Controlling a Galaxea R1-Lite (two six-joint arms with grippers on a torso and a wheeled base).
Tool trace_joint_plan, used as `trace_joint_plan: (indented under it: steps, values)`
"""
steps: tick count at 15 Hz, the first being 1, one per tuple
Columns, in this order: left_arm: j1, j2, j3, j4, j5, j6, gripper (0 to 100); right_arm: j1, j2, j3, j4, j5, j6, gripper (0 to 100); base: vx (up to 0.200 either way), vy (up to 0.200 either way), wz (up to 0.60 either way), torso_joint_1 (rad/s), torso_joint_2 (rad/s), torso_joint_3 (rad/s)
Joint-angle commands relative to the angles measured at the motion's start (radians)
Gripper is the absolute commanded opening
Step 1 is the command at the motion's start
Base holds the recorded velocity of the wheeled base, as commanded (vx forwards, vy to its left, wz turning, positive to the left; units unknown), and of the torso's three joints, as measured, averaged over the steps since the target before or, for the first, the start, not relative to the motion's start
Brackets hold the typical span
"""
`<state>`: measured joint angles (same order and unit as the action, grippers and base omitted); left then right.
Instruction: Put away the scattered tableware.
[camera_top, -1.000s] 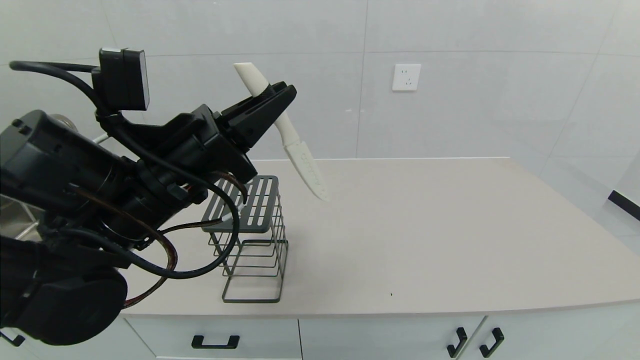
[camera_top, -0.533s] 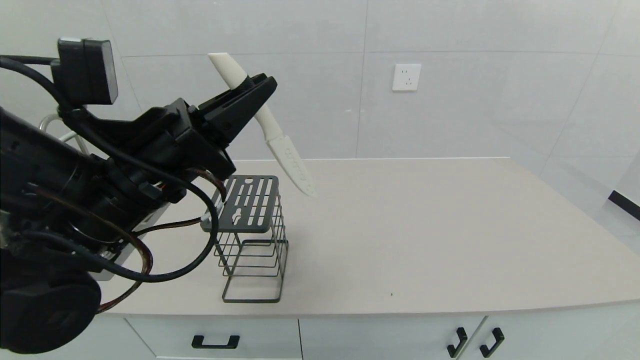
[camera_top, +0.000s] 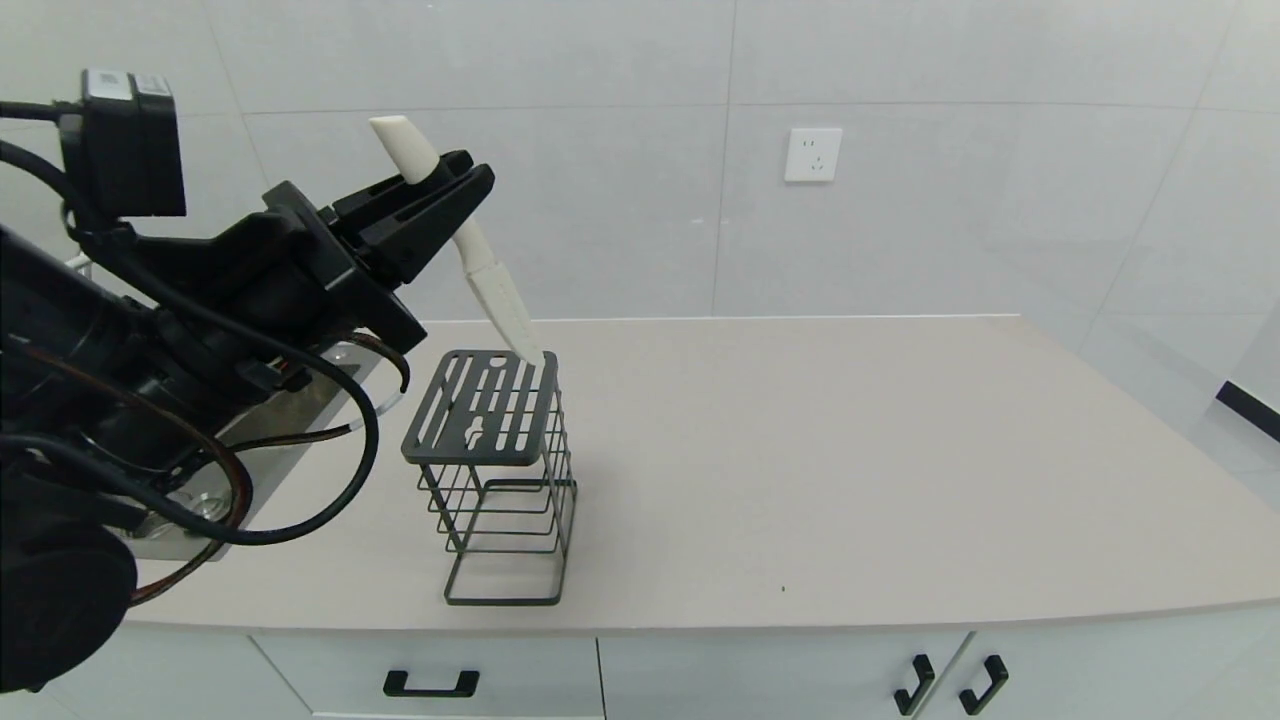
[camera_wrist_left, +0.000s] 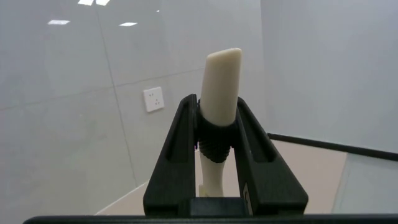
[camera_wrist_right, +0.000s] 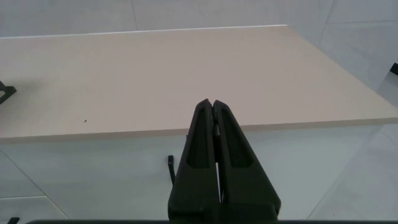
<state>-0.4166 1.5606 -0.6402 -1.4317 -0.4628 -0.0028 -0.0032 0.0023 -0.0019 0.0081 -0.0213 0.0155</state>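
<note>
White knife (camera_top: 497, 290), one, clamped in left hand (camera_top: 455, 185), tip near one rack (camera_top: 470, 455).

Matte black left arm (camera_top: 150, 330) with looped black and brown cables (camera_top: 335, 490), a boxy wrist camera (camera_top: 125, 145), and a tapered left gripper (camera_top: 458, 185).

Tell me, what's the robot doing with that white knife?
It's putting the knife away. The left gripper holds the knife by its handle, with the blade slanting down. The tip is right at the far edge of the rack's slotted top, but I can't tell if it's in a slot yet. The rack stands on the counter. The right gripper is shut and empty, out by the counter's front.
</note>
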Motion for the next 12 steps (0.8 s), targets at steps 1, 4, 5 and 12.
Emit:
trace_joint_plan:
  steps: [1,4,5,12]
  values:
    - [0.025,0.024,0.002,0.002,-0.036,0.02,0,0.0,0.001,0.0,0.0,0.001,0.0,0,0.0,0.0,0.0,0.0,0.0,0.0]
    - [0.024,0.049,0.027,0.004,-0.04,0.037,0,0.0,0.001,0.0,0.001,0.0,0.001,0,0.0,0.0,0.0,0.0,0.0,0.0]
    - [0.025,0.067,0.034,0.002,-0.037,0.046,0,0.0,0.001,0.0,0.0,0.001,0.003,0,0.0,0.0,0.0,0.0,0.0,0.0]
    - [0.019,0.113,-0.142,0.122,0.038,0.064,0,0.0,0.001,0.0,0.001,0.0,0.001,0,0.0,0.0,0.0,0.0,0.0,0.0]
